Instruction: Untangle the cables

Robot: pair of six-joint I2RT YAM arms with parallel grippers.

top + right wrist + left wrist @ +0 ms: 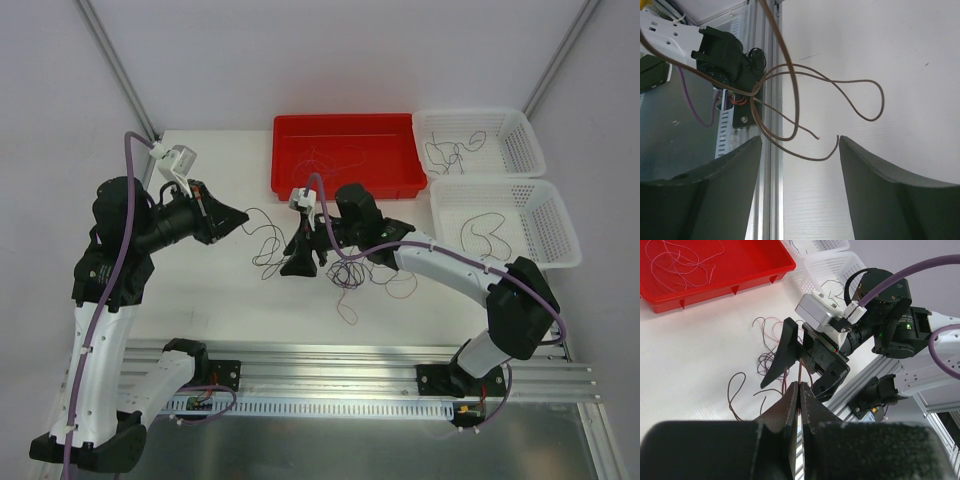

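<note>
The left gripper pinches a reddish cable strand between closed fingers; the right gripper stands wide open, cables looping just ahead of its fingertips.

**Fig. 1.** Pale-walled work cell with a white table, seen from above.

The table has a matt white top under even, diffuse light that casts only soft shadows. Ribbed aluminium rails run along its near edge, with a slotted white strip just in front of them and a sheet of grey brushed metal nearest the camera. Plain pale walls rise behind the far edge. A slim left pole and right pole slant up from the far corners.
</note>
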